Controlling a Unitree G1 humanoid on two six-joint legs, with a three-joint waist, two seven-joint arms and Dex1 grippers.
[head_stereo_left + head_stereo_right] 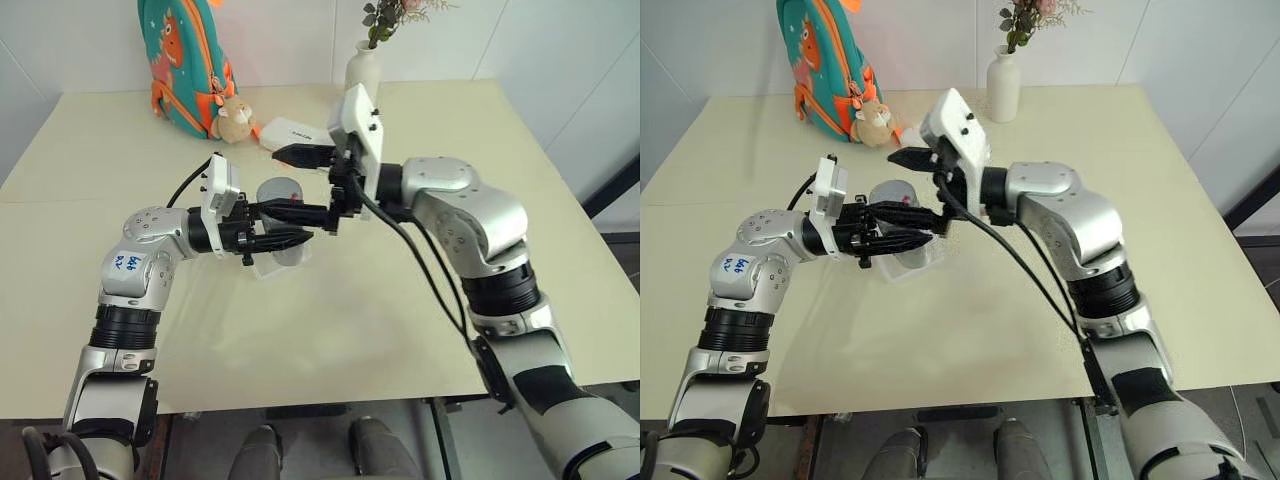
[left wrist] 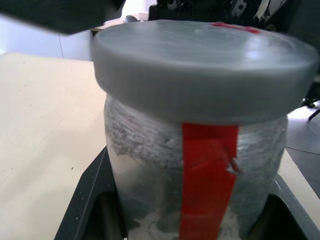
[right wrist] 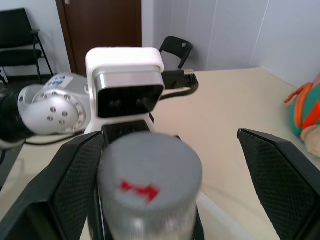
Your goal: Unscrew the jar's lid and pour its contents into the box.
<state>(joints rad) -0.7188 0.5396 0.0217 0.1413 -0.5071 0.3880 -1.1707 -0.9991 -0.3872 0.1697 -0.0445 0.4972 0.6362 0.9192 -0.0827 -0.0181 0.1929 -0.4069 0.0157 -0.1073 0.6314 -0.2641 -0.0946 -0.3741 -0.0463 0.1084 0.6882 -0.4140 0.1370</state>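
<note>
The left gripper [image 1: 305, 225], level and pointing right, is clamped on the small silvery cylindrical jar [image 1: 280, 192]. The right gripper [image 1: 300, 185] faces it from the opposite side, its black fingers [image 3: 277, 177] spread wide around the jar's top.

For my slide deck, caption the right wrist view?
Open right gripper straddles the lid of the jar clamped by the left gripper.

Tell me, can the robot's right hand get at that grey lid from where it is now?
Probably yes. The left gripper holds the jar up, and the right gripper stands open with a finger either side of the lid; nothing lies between.
</note>
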